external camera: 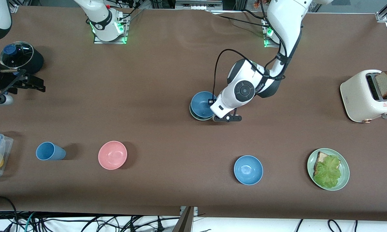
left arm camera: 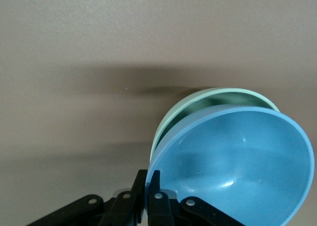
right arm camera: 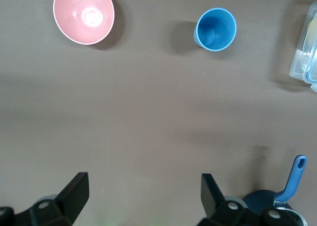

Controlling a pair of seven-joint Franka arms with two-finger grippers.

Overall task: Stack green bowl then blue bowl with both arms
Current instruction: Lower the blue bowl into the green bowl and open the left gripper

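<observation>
Nearest the front camera's edge of the brown table point(external camera: 167, 64), a glossy deeper-blue round bowl point(external camera: 248, 169) and a pink round bowl point(external camera: 112, 155) stand apart, not involved.

Toward the table's middle, the small matte sky-blue bowl point(left arm camera: 237, 166) sits inside the pale mint-green bowl point(left arm camera: 208, 99), mouth up. Being round, it has no long axis; in the left wrist view it sits tilted and off-centre in the green bowl, judged not fully seated.

The left gripper point(left arm camera: 151, 186) is clamped on the blue bowl's rim, 1 finger inside and 1 outside, which suits lowering it from above.

The right gripper point(right arm camera: 143, 196) waits with jaws wide and empty over the table's edge at the right arm's end, near a black pot with glass lid point(external camera: 19, 58).
</observation>
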